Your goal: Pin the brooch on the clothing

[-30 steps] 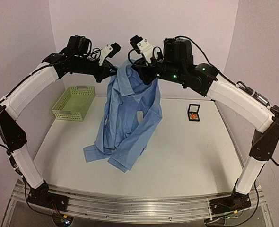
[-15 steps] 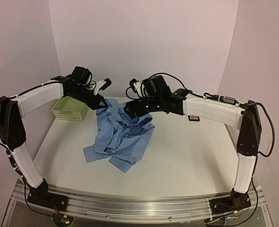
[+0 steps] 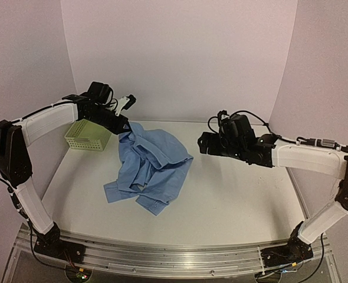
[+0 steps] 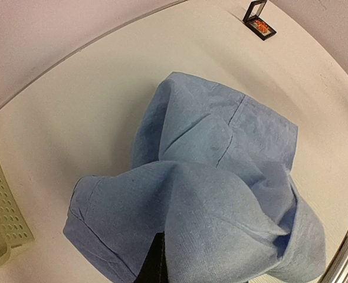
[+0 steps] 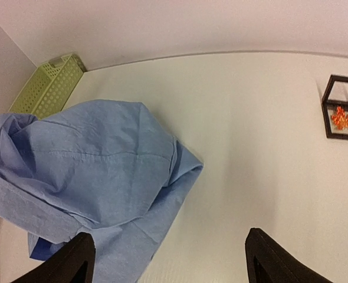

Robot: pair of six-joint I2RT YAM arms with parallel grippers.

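Overhead, the shirt (image 3: 153,162) lies crumpled on the table (image 3: 233,194). Its far edge is lifted to the left gripper (image 3: 123,124), which is closed, seemingly on a fold; the left wrist view shows only one dark finger (image 4: 156,265) under blue cloth. The right gripper (image 3: 202,143) hangs clear of the shirt, fingers (image 5: 76,259) spread wide with nothing between. Its arm hides the black-framed box (image 5: 342,115) from above; the wrist views show it, lid up, the brooch (image 5: 341,118) inside, well apart from the shirt.

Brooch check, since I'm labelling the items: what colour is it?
Orange-red brooch, seen best in the right wrist view, lying in the black-framed box.
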